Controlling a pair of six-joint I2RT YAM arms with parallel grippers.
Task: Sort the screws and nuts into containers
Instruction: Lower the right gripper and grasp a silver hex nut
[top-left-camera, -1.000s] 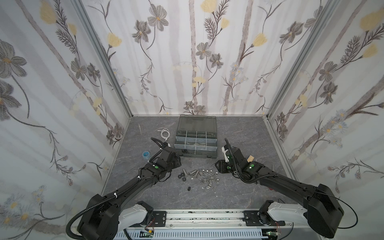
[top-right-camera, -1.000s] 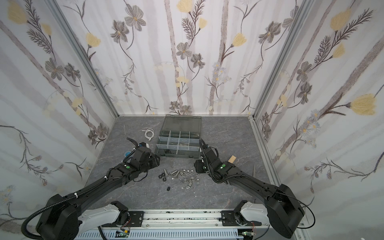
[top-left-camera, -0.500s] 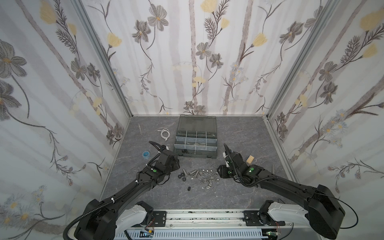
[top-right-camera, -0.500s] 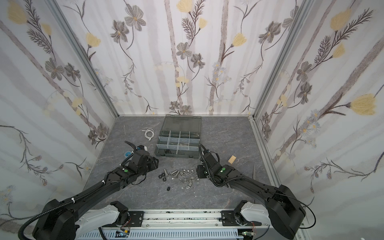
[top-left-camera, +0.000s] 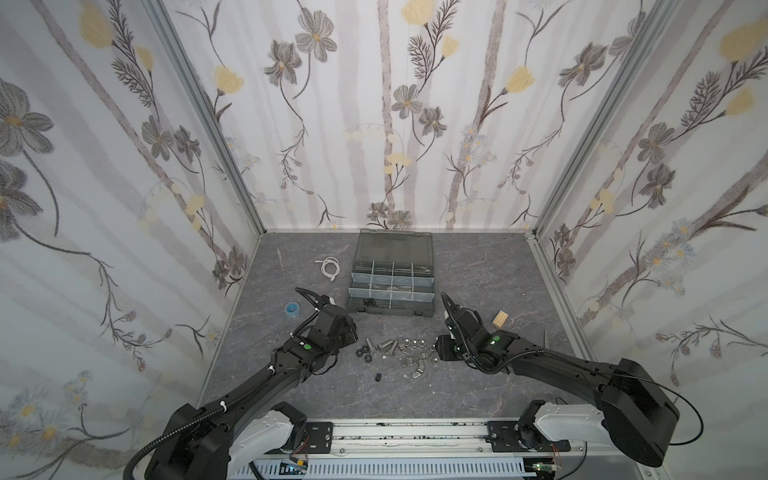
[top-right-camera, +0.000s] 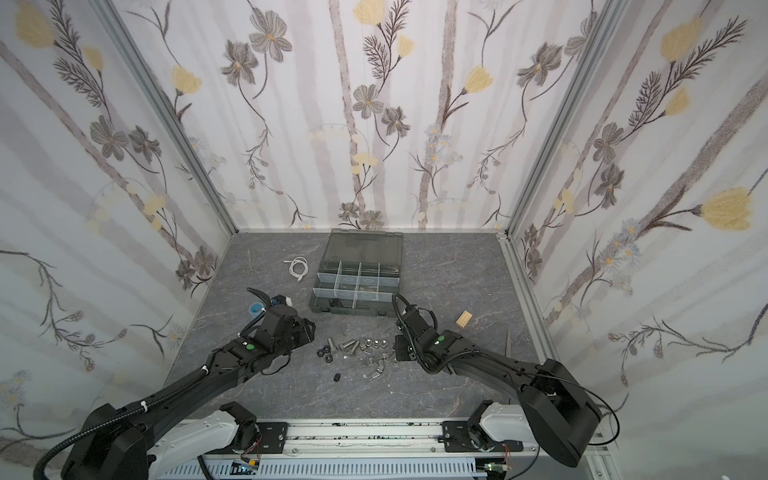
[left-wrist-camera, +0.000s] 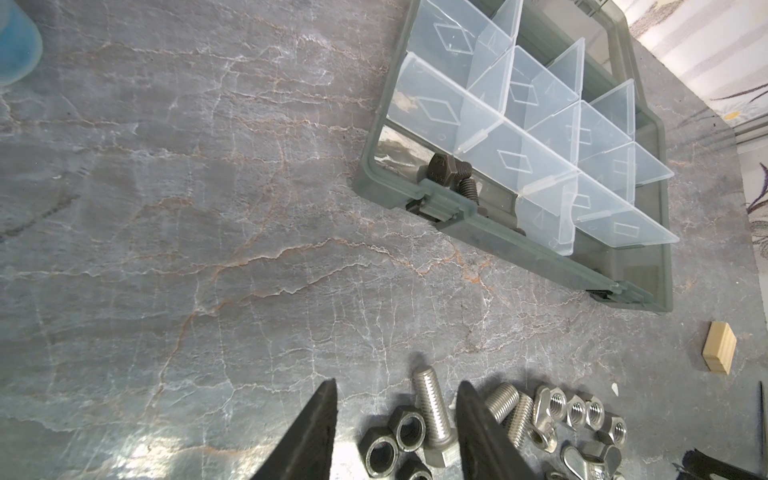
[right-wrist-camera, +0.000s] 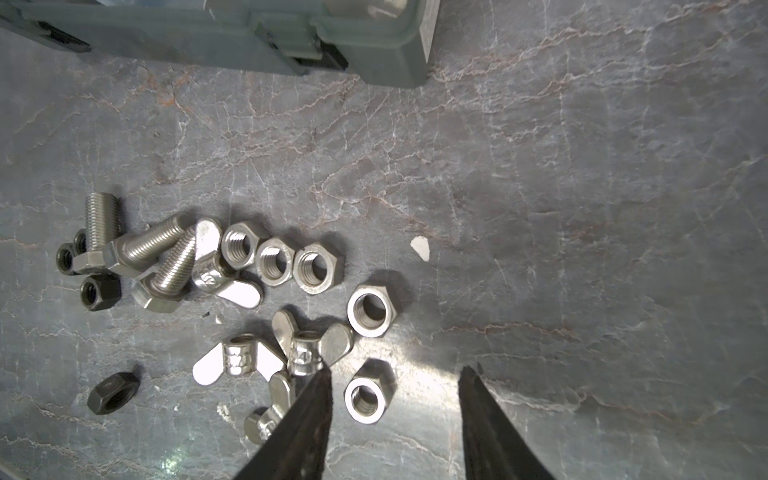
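Tabletop (left-wrist-camera: 208, 208): nothing between left hand (left-wrist-camera: 397, 381) jaws

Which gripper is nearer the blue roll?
Left. The left gripper hangs between the blue roll and the pile of screws and nuts; the right gripper is at the pile's far end.
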